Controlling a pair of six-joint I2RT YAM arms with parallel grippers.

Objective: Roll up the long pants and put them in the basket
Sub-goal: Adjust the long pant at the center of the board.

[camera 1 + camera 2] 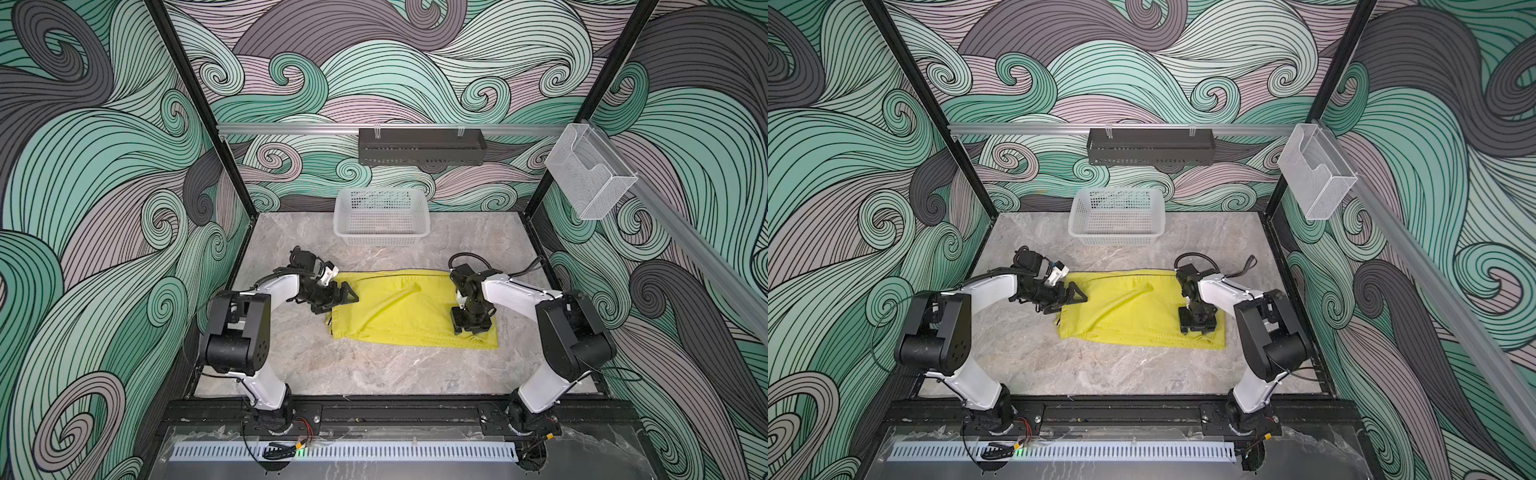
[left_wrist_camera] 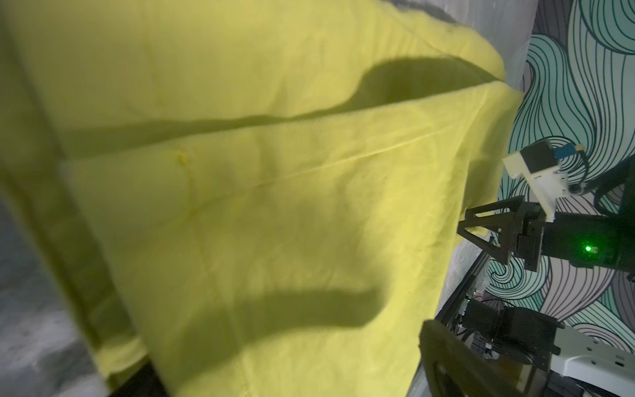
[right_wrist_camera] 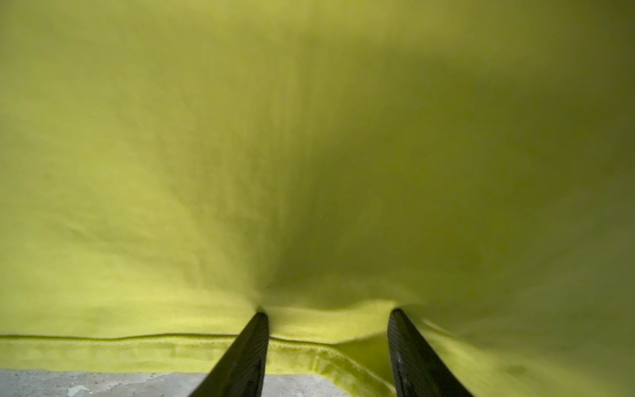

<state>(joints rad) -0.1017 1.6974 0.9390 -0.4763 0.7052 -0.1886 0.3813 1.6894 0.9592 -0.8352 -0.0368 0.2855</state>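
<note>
Two black fingers [image 3: 240, 354] of the right gripper [image 3: 328, 312] fill the closest view. They are partly apart, tips pressed down into the yellow-green pants [image 3: 240, 137] just inside a stitched hem, with a low ridge of cloth bunched between them but not clamped. In both top views the pants [image 1: 415, 324] lie folded into a rough rectangle in the middle of the grey table [image 1: 374, 374], between the arms and well apart from the white basket [image 1: 380, 237] behind. A loose fold runs slantwise across them. At their opposite end is the left gripper [image 1: 343, 302], jaws spread wide, nothing between them. The cloth looks thin, light and limp, so it should crease and slump readily. Holding the two corners of one short end, where the hem is thicker, seems best for starting an even roll. Count: one pair of pants, one basket, two grippers, one black tray [image 1: 422, 151] and one clear holder [image 1: 590, 178] on the wall rails.
</note>
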